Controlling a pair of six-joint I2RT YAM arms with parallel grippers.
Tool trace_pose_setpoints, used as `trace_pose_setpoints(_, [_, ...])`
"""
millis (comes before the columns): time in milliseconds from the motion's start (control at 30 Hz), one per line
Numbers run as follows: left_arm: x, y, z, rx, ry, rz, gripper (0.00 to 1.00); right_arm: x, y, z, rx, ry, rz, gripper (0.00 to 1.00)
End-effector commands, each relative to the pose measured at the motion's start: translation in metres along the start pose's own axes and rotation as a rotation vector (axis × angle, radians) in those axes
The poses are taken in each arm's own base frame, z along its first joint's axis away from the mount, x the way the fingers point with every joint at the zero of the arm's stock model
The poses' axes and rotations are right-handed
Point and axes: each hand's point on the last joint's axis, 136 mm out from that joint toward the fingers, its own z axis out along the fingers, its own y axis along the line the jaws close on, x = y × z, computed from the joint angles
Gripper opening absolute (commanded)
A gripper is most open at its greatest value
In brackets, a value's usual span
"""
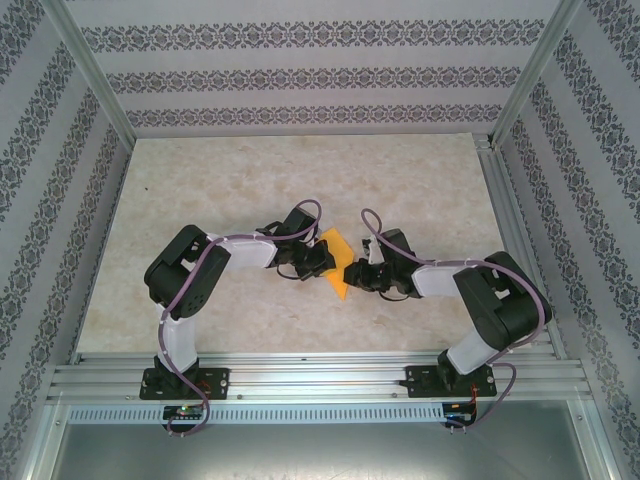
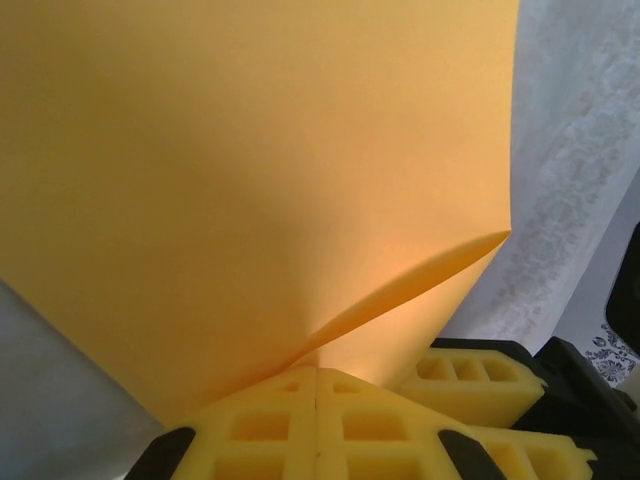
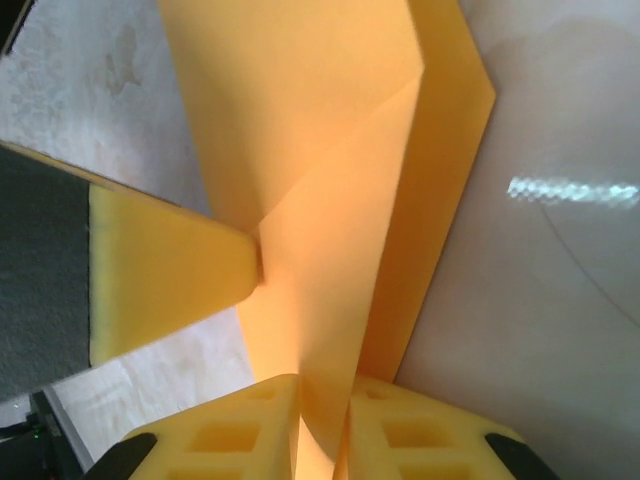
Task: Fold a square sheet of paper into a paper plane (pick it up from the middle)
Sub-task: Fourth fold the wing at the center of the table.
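Left end effector (image 2: 317, 400) pinches the paper (creased) and right end effector (image 3: 322, 400) is closing on it; opposing pulls could tear it.

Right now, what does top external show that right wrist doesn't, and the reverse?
Top external: the whole left arm and right arm, bolted to the aluminium rail, with purple cables along them. Right wrist: a diagonal fold across the layers, the right hand with its yellow pads closing on them, and a left hand pad clamping from the side. Shared: the orange paper, held by the left hand.
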Motion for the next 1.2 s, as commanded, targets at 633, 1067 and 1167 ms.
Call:
trace_pose_setpoints(633, [-0.016,-0.066,-0.028,0.176,-0.086,-0.009,0.48,0.004,-0.011,-0.001,0.232,-0.174,-0.344,0.04])
trace_pose_setpoints(1067, [-0.019,-0.069,-0.019,0.174,-0.056,-0.070,0.67,0.008,-0.012,0.001,0.328,-0.182,-0.449,0.03])
trace_pose_setpoints(1167, [-0.017,-0.062,-0.018,0.137,-0.048,-0.091,0.66,0.007,-0.011,0.000,0.347,-0.193,-0.471,0.03])
